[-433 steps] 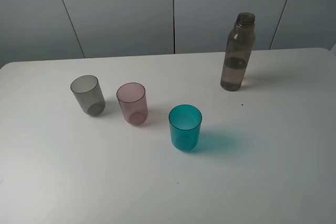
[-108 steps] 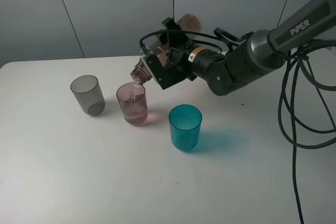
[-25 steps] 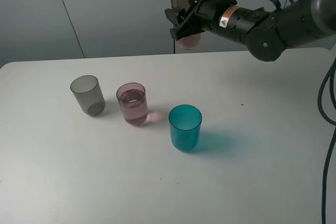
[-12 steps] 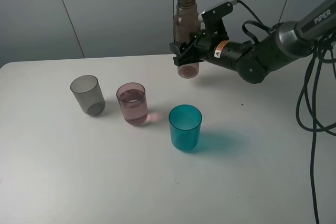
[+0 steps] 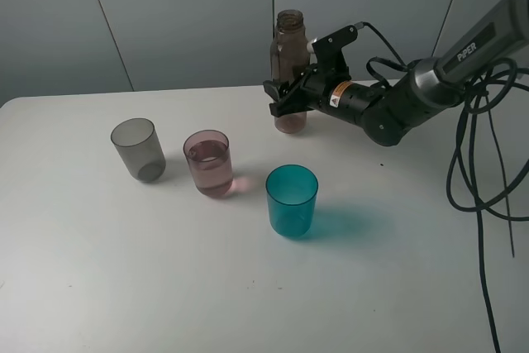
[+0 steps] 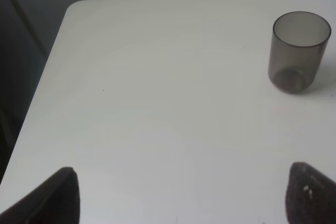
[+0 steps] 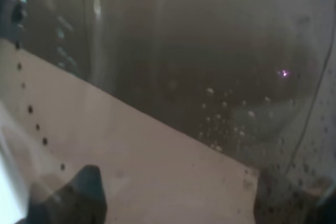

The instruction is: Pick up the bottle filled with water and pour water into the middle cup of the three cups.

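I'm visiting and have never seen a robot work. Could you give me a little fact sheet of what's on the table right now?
bottle: upright, uncapped, at the back of the table, gripped by the right arm's jaws
pink cup: middle of the three, holds water
grey cup: left of pink, looks empty
teal cup: right of pink, nearer the camera, standing apart
left arm's jaws: open, holding nothing, above bare table near the grey cup
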